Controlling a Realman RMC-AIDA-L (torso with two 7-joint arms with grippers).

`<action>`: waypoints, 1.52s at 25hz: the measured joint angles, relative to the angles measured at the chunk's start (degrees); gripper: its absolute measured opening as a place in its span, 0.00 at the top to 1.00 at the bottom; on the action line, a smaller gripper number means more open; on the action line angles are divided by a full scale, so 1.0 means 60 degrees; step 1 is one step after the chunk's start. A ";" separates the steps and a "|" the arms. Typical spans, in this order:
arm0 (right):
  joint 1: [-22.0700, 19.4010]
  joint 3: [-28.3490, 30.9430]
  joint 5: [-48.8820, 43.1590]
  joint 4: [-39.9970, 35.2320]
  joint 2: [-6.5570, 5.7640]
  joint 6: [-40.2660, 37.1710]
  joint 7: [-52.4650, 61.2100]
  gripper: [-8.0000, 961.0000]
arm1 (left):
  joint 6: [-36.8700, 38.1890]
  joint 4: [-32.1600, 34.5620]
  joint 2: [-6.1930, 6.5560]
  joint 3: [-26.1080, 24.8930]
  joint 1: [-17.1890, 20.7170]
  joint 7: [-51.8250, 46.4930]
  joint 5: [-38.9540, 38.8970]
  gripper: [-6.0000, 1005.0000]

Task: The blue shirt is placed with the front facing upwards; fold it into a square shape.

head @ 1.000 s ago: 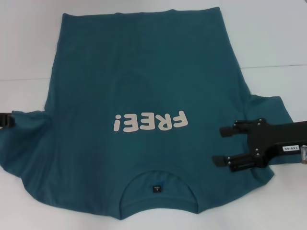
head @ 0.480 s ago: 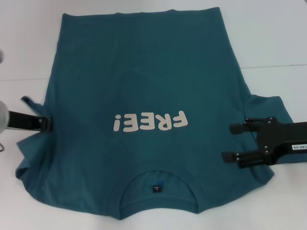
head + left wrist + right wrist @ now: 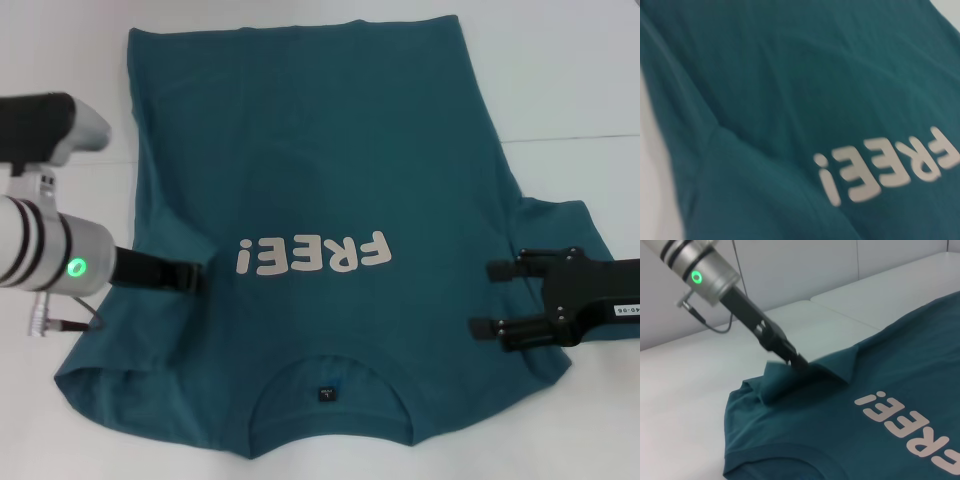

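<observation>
The blue shirt (image 3: 320,150) lies front up on the white table, its collar (image 3: 330,385) nearest me and the pale "FREE!" print (image 3: 312,254) at mid-chest. My left gripper (image 3: 197,275) is shut on the left sleeve and holds it lifted over the shirt's body, just left of the print. The right wrist view shows that pinch (image 3: 799,361) with the cloth raised in a peaked fold. My right gripper (image 3: 488,298) stands open over the right sleeve (image 3: 560,225), with nothing between its fingers. The left wrist view shows the shirt (image 3: 790,75), its print and a little of the white table.
The white table (image 3: 580,80) surrounds the shirt, with a seam line running across it at the right. A thin cable (image 3: 70,322) hangs by my left wrist. The left arm's silver body (image 3: 45,245) reaches in from the left edge.
My left gripper has moved right with the left sleeve, folding it in over the shirt's body. The right gripper has drawn back slightly to the right, still open.
</observation>
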 joint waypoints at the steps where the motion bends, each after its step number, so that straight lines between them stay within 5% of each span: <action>1: 0.0001 -0.0012 -0.0008 0.0000 0.0012 0.0004 0.0006 0.02 | -0.0060 0.0263 0.0013 0.0007 -0.0094 0.0057 -0.0096 0.96; 6: 0.0075 -0.0124 -0.0034 0.0001 0.0051 0.0009 0.0139 0.02 | -0.0724 0.0988 -0.0007 0.0091 -0.0183 0.0102 -0.0141 0.92; 13: 0.0080 0.0167 0.0083 -0.0051 0.0038 0.0124 0.0616 0.02 | -0.1124 0.0430 0.0000 0.0121 0.0316 0.0359 -0.0313 0.78; 16: 0.0115 0.0852 0.0217 -0.0195 -0.0109 0.0385 0.1825 0.02 | -0.0618 0.0225 0.0086 -0.0318 0.0457 0.0987 -0.1017 0.64; 19: 0.0136 0.1381 0.0431 -0.0296 -0.0449 0.0292 0.3087 0.02 | 0.0555 0.0319 0.0153 -0.1612 0.0461 0.2616 -0.2696 0.50; 24: 0.0028 0.1640 0.0525 -0.0279 -0.1007 0.0074 0.5256 0.02 | 0.3181 0.1353 0.0111 -0.3711 0.0793 0.8048 -0.6245 0.27; 29: -0.0169 0.1771 0.0206 -0.0252 -0.1622 -0.0098 0.7326 0.02 | 0.3490 0.2207 0.0139 -0.3773 0.1195 1.0647 -0.6616 0.09; 32: -0.0199 0.1923 -0.0387 -0.0266 -0.1972 -0.0149 0.8455 0.02 | 0.3446 0.2416 0.0083 -0.3757 0.1390 1.1315 -0.6614 0.08; 38: 0.0014 0.2332 -0.2056 -0.0416 -0.2224 0.0064 1.0160 0.01 | 0.3154 0.2859 0.0148 -0.3820 0.1531 1.1574 -0.6621 0.07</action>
